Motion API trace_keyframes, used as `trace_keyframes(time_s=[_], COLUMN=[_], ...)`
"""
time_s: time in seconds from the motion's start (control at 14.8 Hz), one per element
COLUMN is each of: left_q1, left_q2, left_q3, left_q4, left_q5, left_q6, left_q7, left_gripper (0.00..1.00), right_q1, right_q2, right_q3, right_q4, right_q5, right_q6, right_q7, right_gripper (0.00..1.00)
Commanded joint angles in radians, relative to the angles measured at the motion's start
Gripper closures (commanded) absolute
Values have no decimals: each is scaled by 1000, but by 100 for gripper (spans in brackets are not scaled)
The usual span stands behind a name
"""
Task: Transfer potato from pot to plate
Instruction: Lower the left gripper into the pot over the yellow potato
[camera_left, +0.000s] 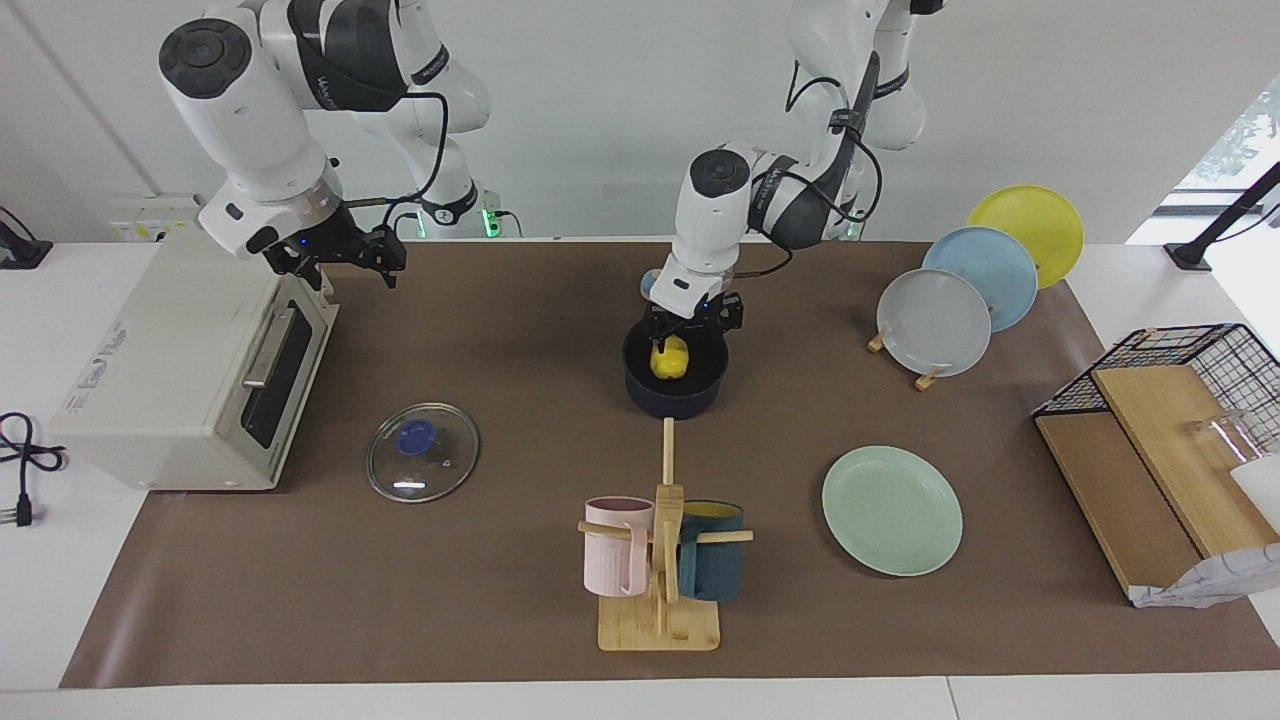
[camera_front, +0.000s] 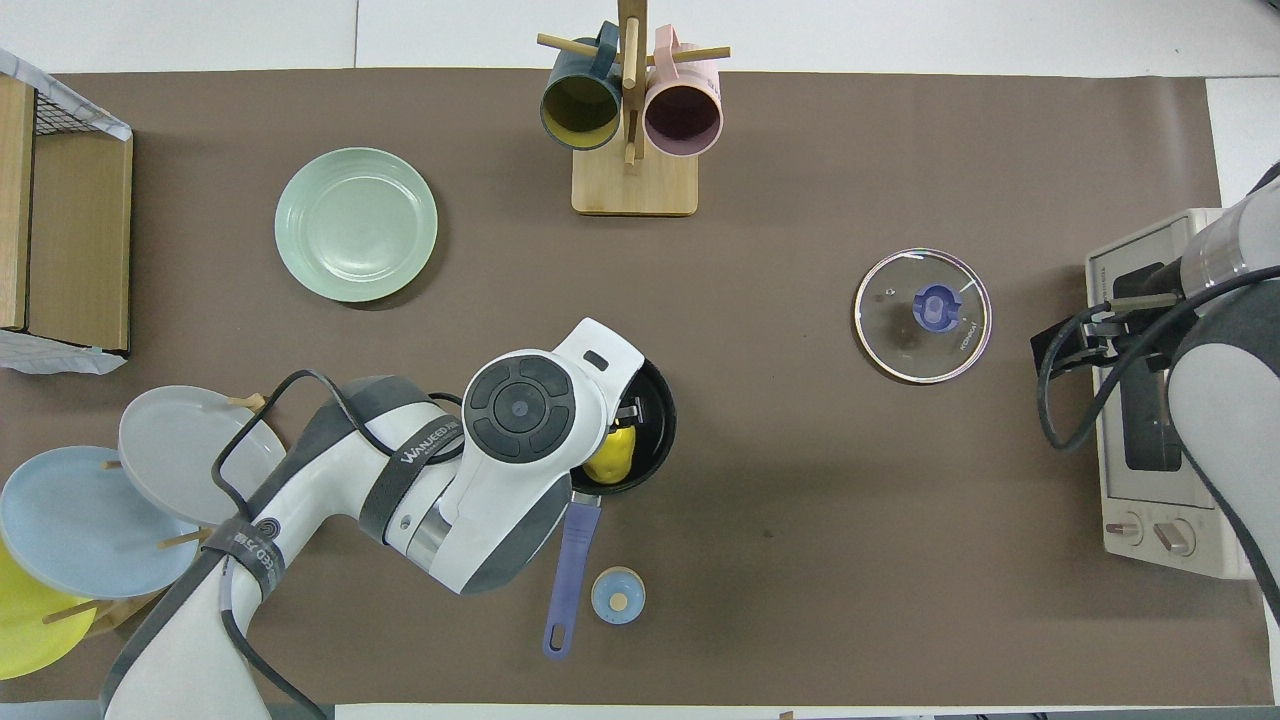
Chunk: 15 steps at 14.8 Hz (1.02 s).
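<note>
The left end effector (camera_left: 690, 327), fingers spread, is coming down above the pot (camera_left: 676, 393) and the potato (camera_left: 669, 358). The right end effector (camera_left: 335, 262) waits released over the toaster oven (camera_left: 180, 370).

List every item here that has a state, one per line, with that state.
potato: in the pot, not lifted
pot: lid off, upright
mint plate: bare, flat on the table
glass lid: flat on the table, by the toaster oven
toaster oven: door shut
left hand: open, still above the potato
right hand: open, waiting over the toaster oven
</note>
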Motion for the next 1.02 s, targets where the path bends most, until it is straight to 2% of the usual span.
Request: trace_keyframes(time_s=[0.0,0.2,0.34,0.68,0.95], left_q1=[-34,-48,-48,-58,-81], left_q2=[-23,-21,-10,-7,32], left_q3=[12,11,11,12,12], left_q4=[-53,-64,-71,-90,-97], left_q5=[-15,-53,-122,-130,-130], left_q6=[53,77,105,103,156], left_q7=[29,39,107,156,145], left_gripper=[0,0,0,0,0], right_q1=[-23,-24,-24,-38,-44], right_q2=[-17,-17,-16,-14,-17], right_q3=[15,15,15,12,11], right_q4=[-15,-13,-12,-10,-7], right_q5=[-9,-9,-8,-8,15], right_q6=[4,24,25,30,31], right_q7=[16,15,15,21,25], right_gripper=[0,0,0,0,0])
